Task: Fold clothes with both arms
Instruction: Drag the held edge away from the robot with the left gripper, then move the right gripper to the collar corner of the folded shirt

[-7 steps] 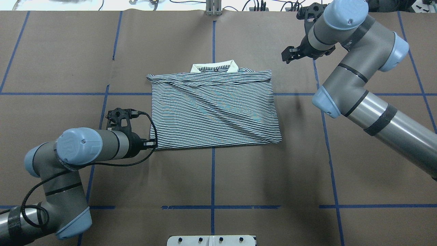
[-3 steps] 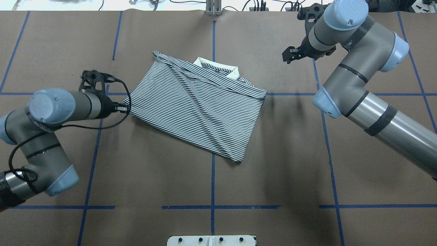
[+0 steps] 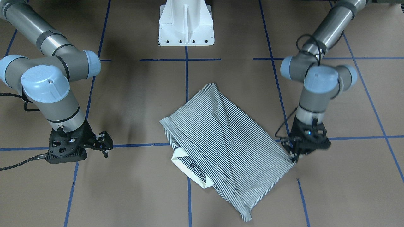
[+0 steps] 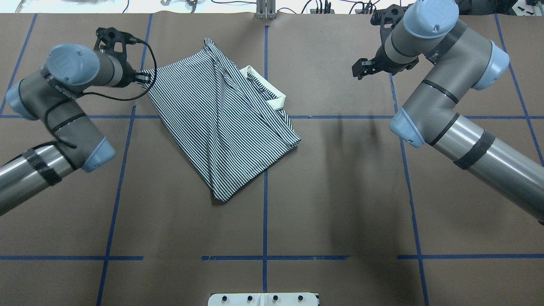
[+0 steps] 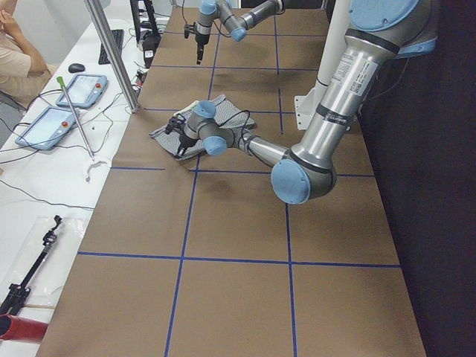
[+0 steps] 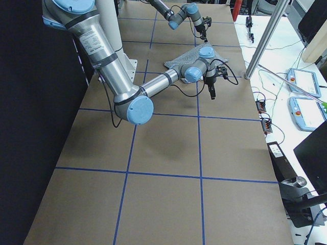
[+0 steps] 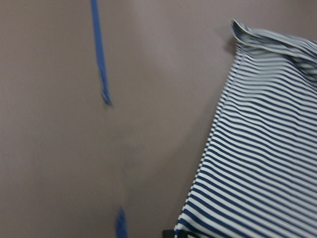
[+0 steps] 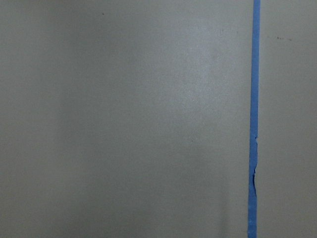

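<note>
The striped polo shirt (image 4: 221,123) lies folded and skewed on the brown table, its white collar (image 4: 265,89) toward the far right; it also shows in the front view (image 3: 221,142) and the left wrist view (image 7: 262,163). My left gripper (image 4: 143,77) is shut on the shirt's far-left corner, low at the table, and is seen in the front view (image 3: 293,155) too. My right gripper (image 4: 359,70) hangs open and empty above bare table, well to the right of the shirt, and is seen in the front view (image 3: 105,145) too. Its wrist view shows only table and tape.
Blue tape lines (image 4: 265,187) grid the brown table cover. The white pedestal base (image 3: 186,23) stands at the robot's side. A metal post (image 4: 265,8) and cables sit at the far edge. A white bench with tablets (image 5: 56,119) runs beyond that edge.
My left arm swung away and to the left with the shirt's corner in its grip. The shirt slid left and turned clockwise in the overhead view. The right arm stayed put.
</note>
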`<state>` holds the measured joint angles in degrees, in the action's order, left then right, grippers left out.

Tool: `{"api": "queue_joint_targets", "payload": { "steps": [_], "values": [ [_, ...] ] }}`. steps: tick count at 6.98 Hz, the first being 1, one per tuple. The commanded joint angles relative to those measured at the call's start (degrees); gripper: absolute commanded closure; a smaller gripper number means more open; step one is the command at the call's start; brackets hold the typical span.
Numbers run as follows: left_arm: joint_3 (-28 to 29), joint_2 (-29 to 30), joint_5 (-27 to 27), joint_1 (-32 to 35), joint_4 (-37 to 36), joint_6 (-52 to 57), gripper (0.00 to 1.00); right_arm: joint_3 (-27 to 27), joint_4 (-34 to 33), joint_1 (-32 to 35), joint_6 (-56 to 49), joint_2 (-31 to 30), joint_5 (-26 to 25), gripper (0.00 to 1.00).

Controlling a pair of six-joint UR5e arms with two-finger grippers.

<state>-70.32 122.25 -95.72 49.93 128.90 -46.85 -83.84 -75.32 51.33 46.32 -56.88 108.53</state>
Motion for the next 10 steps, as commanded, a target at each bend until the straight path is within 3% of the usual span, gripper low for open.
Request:
{"api": "queue_joint_targets", "payload": {
  "steps": [1, 2, 3, 4, 5, 7, 8, 10],
  "values": [
    [17.5, 9.9, 2.5, 2.8, 7.0, 0.6, 1.00, -0.1, 0.0, 0.0, 0.0, -0.1, -0.1, 0.00],
    [17.1, 9.2, 2.6, 2.9, 7.3, 0.6, 1.00, -0.1, 0.1, 0.0, 0.1, -0.1, -0.2, 0.00],
    [13.7, 6.3, 2.3, 2.7, 8.3, 2.4, 0.01, -0.1, 0.0, -0.3, 0.8, 0.1, -0.2, 0.00],
    [8.6, 3.5, 1.6, 2.9, 9.4, 7.4, 0.00, 0.3, 0.2, -1.6, 5.7, 1.1, -0.2, 0.00],
    [7.7, 2.9, -2.8, 3.0, 9.7, 8.1, 0.00, 1.3, 0.1, -3.7, 11.4, 4.4, -1.7, 0.00],
    [7.3, 2.8, -3.5, 3.0, 9.8, 8.1, 0.00, 7.3, 0.0, -10.0, 29.8, 13.1, -11.2, 0.20],
    [7.3, 2.7, -3.5, 3.0, 9.8, 8.1, 0.00, 12.3, 0.3, -12.7, 36.3, 18.0, -15.1, 0.24],
    [7.3, 2.7, -3.5, 3.0, 9.8, 8.1, 0.00, 22.4, 14.4, -15.8, 43.8, 20.8, -20.4, 0.33]
  ]
}}
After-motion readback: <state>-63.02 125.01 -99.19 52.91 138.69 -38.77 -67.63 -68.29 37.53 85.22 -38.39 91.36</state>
